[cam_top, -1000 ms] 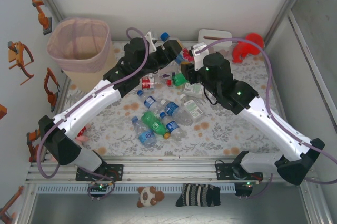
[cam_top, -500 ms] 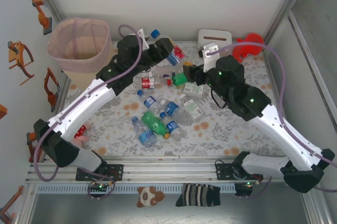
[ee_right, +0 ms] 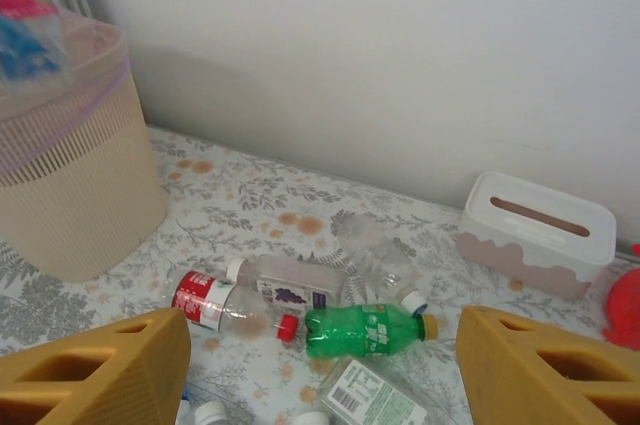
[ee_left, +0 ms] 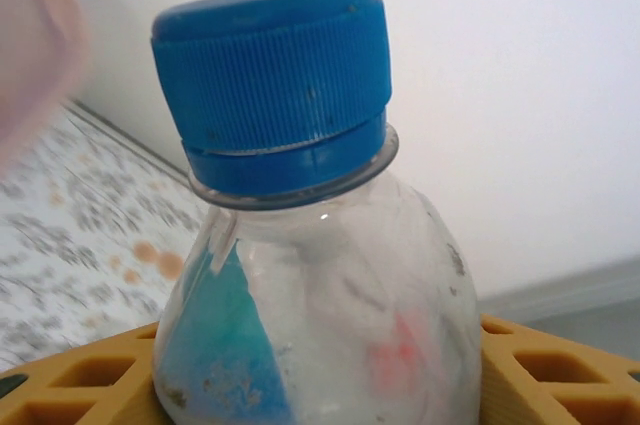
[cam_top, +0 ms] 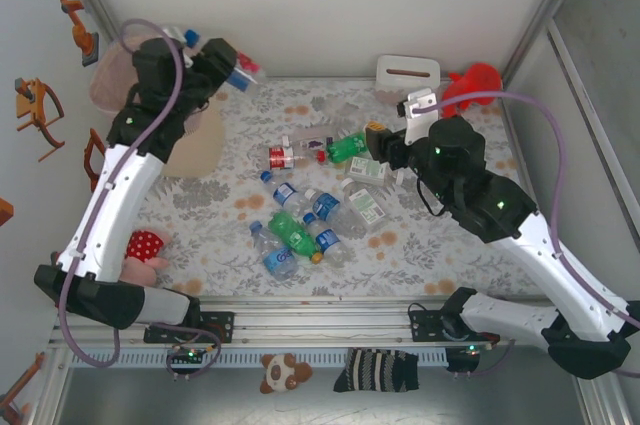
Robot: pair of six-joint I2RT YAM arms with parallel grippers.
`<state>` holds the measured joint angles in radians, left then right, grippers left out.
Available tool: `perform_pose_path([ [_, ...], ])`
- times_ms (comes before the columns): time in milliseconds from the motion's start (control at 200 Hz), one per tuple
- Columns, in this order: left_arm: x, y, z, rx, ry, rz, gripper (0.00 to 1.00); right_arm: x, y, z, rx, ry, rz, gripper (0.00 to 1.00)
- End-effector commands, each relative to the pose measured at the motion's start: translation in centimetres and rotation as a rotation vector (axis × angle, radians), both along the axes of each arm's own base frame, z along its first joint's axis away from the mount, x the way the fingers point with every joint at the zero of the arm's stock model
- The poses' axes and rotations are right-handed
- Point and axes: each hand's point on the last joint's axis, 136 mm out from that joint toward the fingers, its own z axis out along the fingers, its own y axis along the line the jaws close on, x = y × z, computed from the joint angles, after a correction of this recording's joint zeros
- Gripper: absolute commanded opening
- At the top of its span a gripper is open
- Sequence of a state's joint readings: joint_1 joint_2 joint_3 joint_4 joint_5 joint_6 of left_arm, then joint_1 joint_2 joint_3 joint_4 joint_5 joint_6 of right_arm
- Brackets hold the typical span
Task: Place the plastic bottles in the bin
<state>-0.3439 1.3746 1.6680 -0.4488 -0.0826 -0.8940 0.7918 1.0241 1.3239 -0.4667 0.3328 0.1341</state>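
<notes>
The left claw [cam_top: 222, 65] pinched a blue-capped clear bottle [ee_left: 330, 275] just beside the bin [cam_top: 195, 145] at the desk's [cam_top: 420, 245] ten o'clock, apparently carrying it over for dropping. The right claw [ee_right: 320, 345] hung spread and empty above the loose bottles [cam_top: 300, 230] mid-desk, probably choosing one.

Bottle [ee_left: 310, 275] now at bin [ee_right: 75, 185] (far left)

The clear plastic bottle [ee_left: 330, 295] in my left gripper [ee_left: 320, 400] is glossy, smudged with grit; its blue plastic cap [ee_left: 275, 75] is matt, finely ribbed. The gripper's fingers [ee_left: 70, 385] are matt yellow moulded plastic. At nine o'clock in my right wrist view, the tall beige plastic bin [ee_right: 70, 195] has a matt slotted wall and a thin translucent pink film liner [ee_right: 50, 95].
</notes>
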Motion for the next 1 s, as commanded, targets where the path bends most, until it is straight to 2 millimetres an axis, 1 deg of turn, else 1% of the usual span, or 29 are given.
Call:
perform_pose_path([
  [0, -1.3, 3.9, 2.3, 0.03, -0.026, 0.117, 0.61, -0.2, -0.9, 0.2, 0.018, -0.007, -0.036, 0.7],
  [115, -1.0, 7.4, 2.8, 0.018, -0.012, 0.228, 0.58, -0.1, -0.9, 0.1, 0.018, -0.004, -0.04, 0.7],
  [255, -0.5, 11.5, 2.0, -0.039, 0.041, 0.349, 0.56, -0.1, -1.0, 0.1, 0.017, -0.004, -0.045, 0.7],
  [295, -0.3, 12.4, 1.6, -0.054, 0.056, 0.379, 0.58, -0.1, -1.0, 0.1, 0.019, -0.005, -0.049, 0.7],
  [376, 0.0, 13.9, 1.0, -0.077, 0.074, 0.437, 0.58, 0.0, -1.0, -0.2, 0.016, -0.008, -0.055, 0.7],
  [516, 0.6, 16.2, -1.0, -0.129, 0.141, 0.523, 0.59, 0.3, -0.9, -0.6, 0.019, -0.002, -0.058, 0.7],
  [601, 1.6, 17.2, -2.8, -0.186, 0.203, 0.54, 0.61, 0.4, -0.7, -0.7, 0.019, 0.001, -0.055, 0.7],
  [731, 3.3, 18.0, -6.0, -0.268, 0.315, 0.555, 0.63, 0.5, -0.6, -1.0, 0.011, 0.001, -0.059, 0.7],
  [811, 4.1, 18.2, -7.5, -0.301, 0.377, 0.569, 0.63, 0.5, -0.7, -1.1, 0.01, 0.001, -0.063, 0.7],
  [911, 5.0, 18.4, -9.3, -0.3, 0.46, 0.592, 0.63, 0.5, -0.8, -1.4, 0.009, 0.003, -0.07, 0.7],
  [996, 6.0, 18.1, -10.7, -0.298, 0.525, 0.584, 0.64, 0.5, -1.1, -1.5, 0.005, 0.002, -0.081, 0.7],
])
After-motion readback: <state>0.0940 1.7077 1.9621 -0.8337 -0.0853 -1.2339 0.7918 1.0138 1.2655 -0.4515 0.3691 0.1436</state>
